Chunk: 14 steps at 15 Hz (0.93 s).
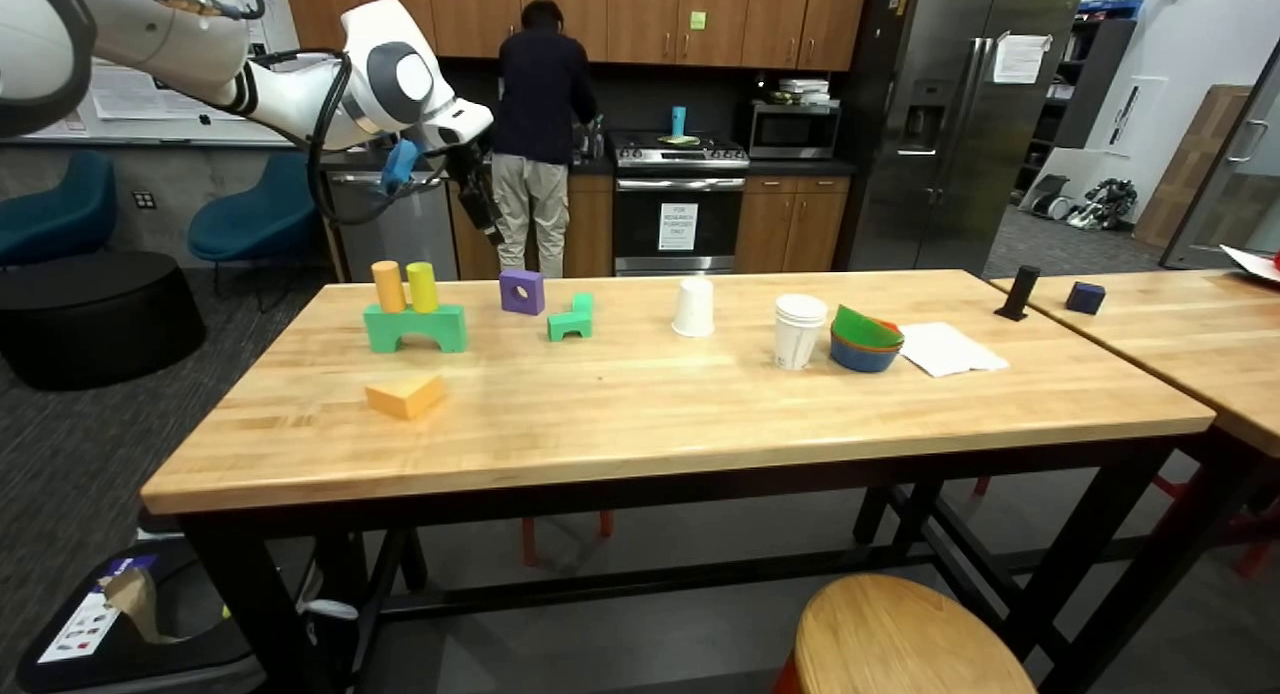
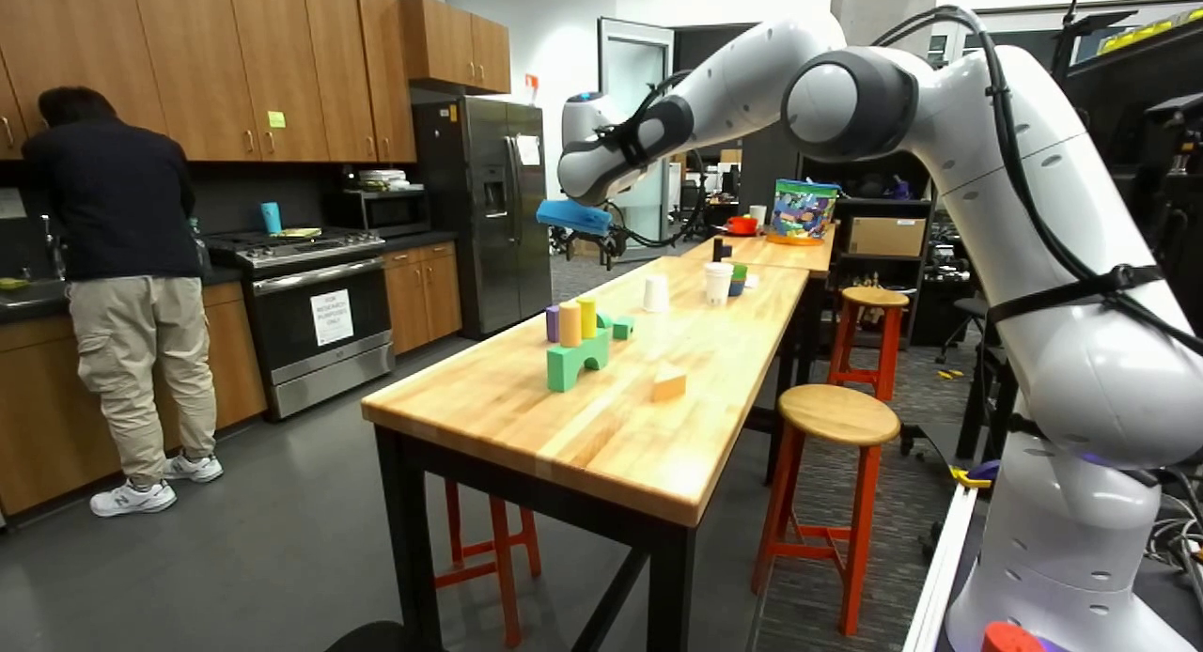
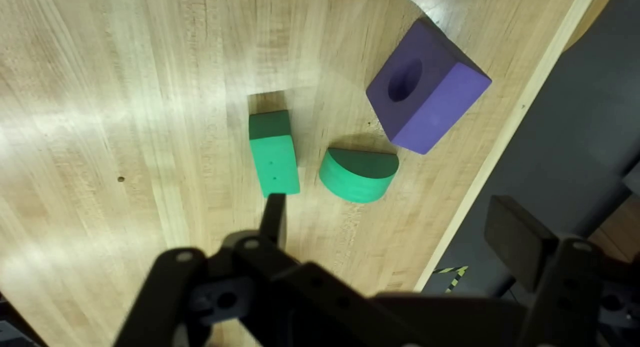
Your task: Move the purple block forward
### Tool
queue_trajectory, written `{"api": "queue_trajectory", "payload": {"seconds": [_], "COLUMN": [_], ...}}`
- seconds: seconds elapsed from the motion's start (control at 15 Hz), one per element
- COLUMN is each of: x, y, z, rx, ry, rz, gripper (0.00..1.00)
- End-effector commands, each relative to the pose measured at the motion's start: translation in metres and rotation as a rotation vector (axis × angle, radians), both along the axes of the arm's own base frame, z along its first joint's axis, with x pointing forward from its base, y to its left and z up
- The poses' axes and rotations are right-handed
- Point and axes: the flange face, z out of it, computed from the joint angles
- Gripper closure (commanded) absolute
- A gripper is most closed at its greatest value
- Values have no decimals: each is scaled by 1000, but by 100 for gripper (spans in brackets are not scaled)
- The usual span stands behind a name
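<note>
The purple block [image 1: 537, 294] stands upright near the table's far edge in an exterior view, with a round hole through its face. It also shows, partly behind the cylinders, in an exterior view [image 2: 553, 324]. In the wrist view the purple block [image 3: 440, 104] lies at upper right, close to the table edge. My gripper [image 3: 392, 212] is open, its fingers wide apart with nothing between them. It hangs in the air above the table-edge area, apart from the block, as seen in both exterior views [image 1: 494, 232] [image 2: 589, 251].
Small green blocks [image 3: 359, 184] [image 3: 275, 159] sit beside the purple block. A green arch [image 1: 445, 326] carries an orange cylinder [image 1: 388, 286] and a yellow cylinder [image 1: 423, 288]. An orange wedge [image 1: 405, 398], white cups [image 1: 694, 307] [image 1: 797, 334] and bowls [image 1: 862, 354] stand on the table [image 1: 620, 414].
</note>
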Motion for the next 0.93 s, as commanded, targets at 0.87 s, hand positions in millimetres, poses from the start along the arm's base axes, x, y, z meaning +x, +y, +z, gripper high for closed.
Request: {"api": "queue_trajectory", "payload": {"seconds": [0.87], "x": [49], "y": [52], "z": [-24], "rx": [23], "ry": [6], "rz": [23], "gripper": [0]}}
